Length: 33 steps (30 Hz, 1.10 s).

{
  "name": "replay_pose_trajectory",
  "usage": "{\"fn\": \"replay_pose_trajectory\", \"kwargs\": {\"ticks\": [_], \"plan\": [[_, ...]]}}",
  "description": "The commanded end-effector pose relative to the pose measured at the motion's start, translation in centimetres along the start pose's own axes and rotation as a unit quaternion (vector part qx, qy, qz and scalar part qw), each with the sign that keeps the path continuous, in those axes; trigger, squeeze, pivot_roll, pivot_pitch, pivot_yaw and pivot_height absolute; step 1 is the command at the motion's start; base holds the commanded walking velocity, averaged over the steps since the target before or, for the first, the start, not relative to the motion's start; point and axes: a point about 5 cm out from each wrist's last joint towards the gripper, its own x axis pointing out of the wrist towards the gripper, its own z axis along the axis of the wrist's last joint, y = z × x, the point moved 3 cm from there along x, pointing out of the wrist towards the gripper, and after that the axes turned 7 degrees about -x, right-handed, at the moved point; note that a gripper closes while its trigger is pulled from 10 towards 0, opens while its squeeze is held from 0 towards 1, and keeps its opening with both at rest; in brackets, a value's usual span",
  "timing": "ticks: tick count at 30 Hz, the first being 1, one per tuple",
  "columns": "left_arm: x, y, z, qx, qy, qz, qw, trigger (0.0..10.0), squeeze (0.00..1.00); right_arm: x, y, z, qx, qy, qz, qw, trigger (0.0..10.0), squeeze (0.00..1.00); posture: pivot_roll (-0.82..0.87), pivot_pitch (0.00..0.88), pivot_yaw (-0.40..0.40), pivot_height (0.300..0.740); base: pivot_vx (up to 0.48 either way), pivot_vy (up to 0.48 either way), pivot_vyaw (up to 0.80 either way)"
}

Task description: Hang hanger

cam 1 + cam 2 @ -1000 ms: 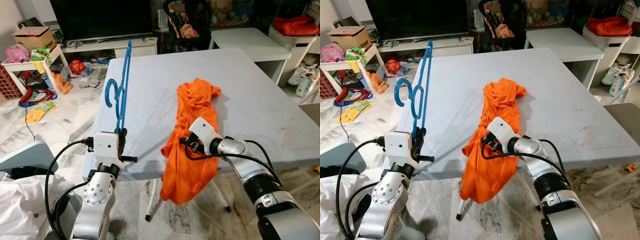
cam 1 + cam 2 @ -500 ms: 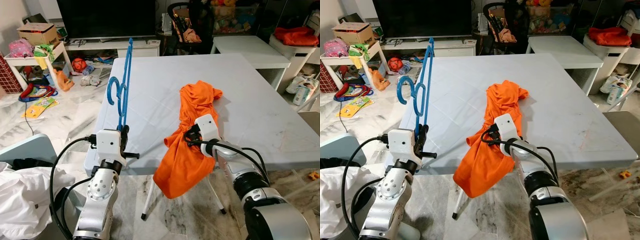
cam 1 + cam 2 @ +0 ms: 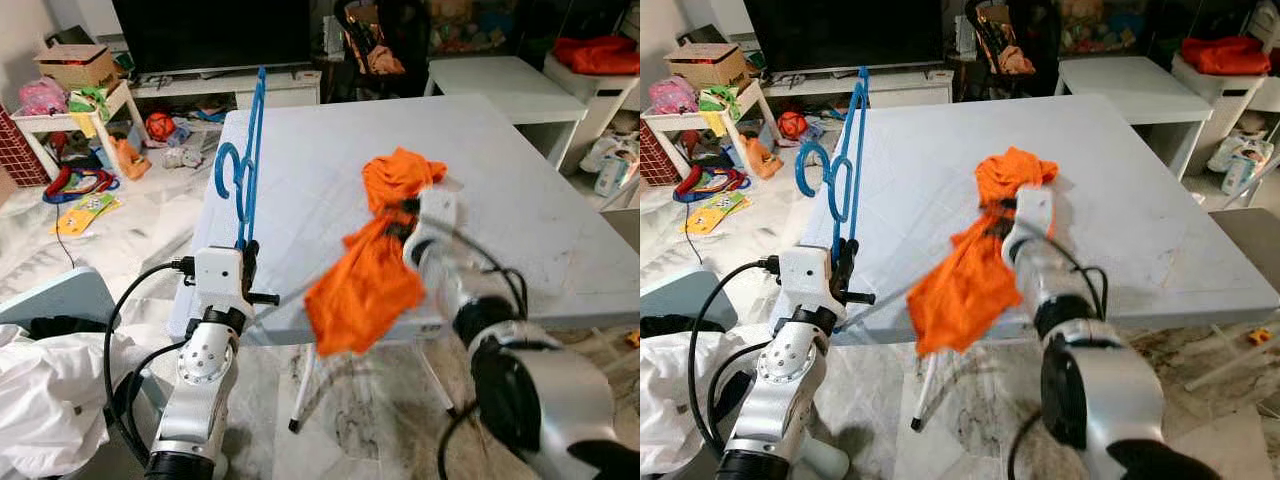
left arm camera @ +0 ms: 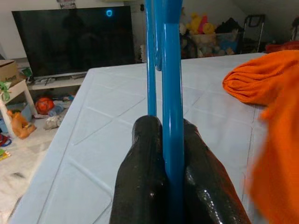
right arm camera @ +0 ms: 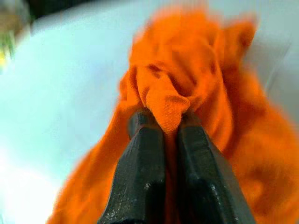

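The step in hand looks like moving the garment aside on the table: the left tool (image 4: 163,140) is clamped on the upright blue hanger (image 3: 247,160) at the desk (image 3: 520,200) edge, the right tool (image 5: 161,126) pinches the orange shirt (image 3: 375,270).

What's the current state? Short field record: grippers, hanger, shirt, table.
left gripper: shut on the blue hanger, held upright at the table's near left corner
right gripper: shut on a fold of the orange shirt
orange shirt: bunched, part on the table, part lifted and hanging past the near edge; blurred
table: white
hanger in shirt: no
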Motion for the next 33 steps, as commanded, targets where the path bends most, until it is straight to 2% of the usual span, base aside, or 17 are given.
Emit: {"fn": "replay_pose_trajectory", "kwargs": {"ticks": [1,3,4,7,8,10,11,12,13,14,17,19,23,27,29,32,33], "plan": [[-0.3,0.3,-1.4,0.001,0.031,0.009,0.999,10.0,0.0,0.2,0.5,4.4,0.026,-0.067,0.001,0.997,0.0,0.0,-0.03,0.0,0.039,0.74,0.0,0.0,0.0],[-0.4,0.4,-1.5,0.001,0.031,0.011,0.999,10.0,0.0,0.1,0.6,7.0,0.047,-0.109,0.0,0.993,0.0,0.0,-0.03,0.0,0.037,0.74,0.0,0.0,0.0],[-0.5,0.4,-1.5,0.001,0.031,0.013,0.999,10.0,0.0,-0.2,0.4,9.8,0.068,-0.155,-0.004,0.986,0.0,0.0,-0.02,0.0,0.032,0.74,0.0,0.0,0.0],[-0.6,0.4,-1.5,0.001,0.03,0.016,0.999,10.0,0.0,-0.8,-0.2,12.6,0.082,-0.206,-0.016,0.975,0.0,0.0,-0.02,0.0,0.03,0.74,0.0,0.0,0.0],[-0.6,0.4,-1.5,0.001,0.028,0.019,0.999,10.0,0.0,-1.0,-0.6,13.1,0.049,-0.216,-0.036,0.975,10.0,0.0,-0.02,0.0,0.024,0.74,0.0,0.0,0.0],[-0.6,0.4,-1.5,0.0,0.027,0.02,0.999,10.0,0.0,-0.9,-0.7,13.0,0.031,-0.212,-0.048,0.976,10.0,0.0,-0.02,0.0,0.024,0.74,0.0,0.0,0.0],[-0.6,0.4,-1.5,0.0,0.027,0.022,0.999,10.0,0.0,-0.7,-0.5,11.8,-0.016,-0.192,-0.047,0.98,10.0,0.0,-0.02,0.0,0.021,0.74,0.0,0.0,0.0],[-0.6,0.4,-1.5,0.0,0.027,0.022,0.999,10.0,0.0,-0.7,-0.5,11.8,-0.016,-0.192,-0.047,0.98,10.0,0.0,-0.02,0.0,0.021,0.74,0.0,0.0,0.0],[-0.6,0.4,-1.4,-0.001,0.026,0.022,0.999,10.0,0.0,-0.3,-0.6,9.8,-0.075,-0.161,-0.052,0.983,10.0,1.0,-0.02,0.0,0.021,0.74,0.0,0.0,0.0],[-0.7,0.3,-1.5,-0.001,0.027,0.022,0.999,10.0,0.0,-0.2,-1.1,7.9,-0.107,-0.136,-0.059,0.983,10.0,1.0,-0.02,0.0,0.021,0.74,0.0,0.0,0.0],[-0.8,0.3,-1.6,-0.002,0.028,0.022,0.999,10.0,0.0,-0.2,-3.0,5.2,-0.152,-0.094,-0.094,0.979,10.0,1.0,-0.03,0.0,0.025,0.74,0.0,0.0,0.0],[-0.9,0.4,-1.6,-0.002,0.03,0.022,0.999,10.0,0.0,-0.4,-4.6,3.7,-0.172,-0.069,-0.123,0.975,10.0,1.0,-0.03,0.0,0.027,0.74,0.0,0.0,0.0],[-1.0,0.4,-1.8,-0.002,0.033,0.021,0.999,10.0,0.0,-0.8,-6.6,2.1,-0.172,-0.052,-0.136,0.974,10.0,1.0,-0.04,0.0,0.036,0.74,0.0,0.0,0.0],[-1.2,0.3,-1.9,-0.002,0.037,0.018,0.999,10.0,0.0,-1.3,-8.3,1.7,-0.176,-0.06,-0.143,0.972,10.0,1.0,-0.05,0.0,0.041,0.74,0.0,0.0,0.0],[-1.4,0.4,-1.9,-0.002,0.038,0.018,0.999,10.0,0.0,-1.4,-8.5,1.7,-0.18,-0.065,-0.144,0.971,10.0,1.0,-0.05,0.0,0.045,0.74,0.0,0.0,0.0],[-1.9,0.3,-1.8,0.014,0.038,0.012,0.999,10.0,0.0,-1.5,-8.3,1.6,-0.16,-0.074,-0.123,0.977,10.0,1.0,-0.05,0.0,0.049,0.74,0.0,0.0,0.0],[-2.2,0.0,-1.7,0.012,0.035,0.01,0.999,10.0,0.0,-1.5,-8.1,2.0,-0.168,-0.092,-0.115,0.975,10.0,1.0,-0.05,0.0,0.053,0.74,0.0,0.0,0.0]]}}
